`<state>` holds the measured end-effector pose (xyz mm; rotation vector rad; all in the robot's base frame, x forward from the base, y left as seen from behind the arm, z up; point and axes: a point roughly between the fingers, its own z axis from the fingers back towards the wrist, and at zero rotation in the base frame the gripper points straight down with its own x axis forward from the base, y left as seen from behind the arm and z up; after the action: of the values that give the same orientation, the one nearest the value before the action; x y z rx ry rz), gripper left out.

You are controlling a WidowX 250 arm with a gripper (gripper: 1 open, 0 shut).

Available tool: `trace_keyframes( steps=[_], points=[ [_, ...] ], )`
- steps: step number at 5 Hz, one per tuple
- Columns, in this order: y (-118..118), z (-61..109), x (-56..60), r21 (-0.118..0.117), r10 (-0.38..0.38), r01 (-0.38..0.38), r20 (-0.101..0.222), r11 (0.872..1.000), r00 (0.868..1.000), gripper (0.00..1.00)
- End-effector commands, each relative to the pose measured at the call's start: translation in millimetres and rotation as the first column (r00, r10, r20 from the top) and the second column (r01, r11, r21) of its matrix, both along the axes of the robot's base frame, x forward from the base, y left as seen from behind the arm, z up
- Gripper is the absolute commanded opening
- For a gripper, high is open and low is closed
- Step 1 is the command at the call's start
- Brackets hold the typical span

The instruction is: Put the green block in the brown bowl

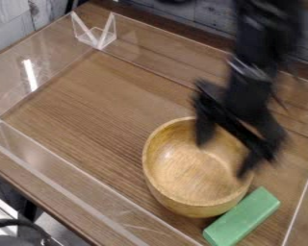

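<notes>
Camera view: gripper [234, 144], motion-blurred, hangs over the far right rim of the brown bowl [199, 166], jaws spread wide, nothing between them. Green block [243, 218] lies flat on the wooden table [92, 96] just beside the bowl's near right edge, tilted diagonally. Bowl interior bare.

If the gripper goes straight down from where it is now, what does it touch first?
Probably the brown bowl: the open gripper points down over its right rim. The image is blurred and depth unclear.
</notes>
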<state>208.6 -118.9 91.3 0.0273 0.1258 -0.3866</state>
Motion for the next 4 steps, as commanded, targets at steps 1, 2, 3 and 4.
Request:
trace_keyframes(
  steps=[1,2,3,4],
  points=[
    [-32.1,1.7,-12.5,-0.023,-0.028,0.03,0.096,0.999,0.995,1.0],
    [-33.5,-12.9,-17.3,-0.035,-0.048,0.053,0.128,0.998,0.991,1.0],
    [-27.7,-17.3,-16.7,-0.035,-0.059,0.064,0.138,0.997,0.989,1.0],
    [-23.6,-19.1,-15.7,-0.039,-0.061,0.067,0.139,0.997,0.988,1.0]
  ],
)
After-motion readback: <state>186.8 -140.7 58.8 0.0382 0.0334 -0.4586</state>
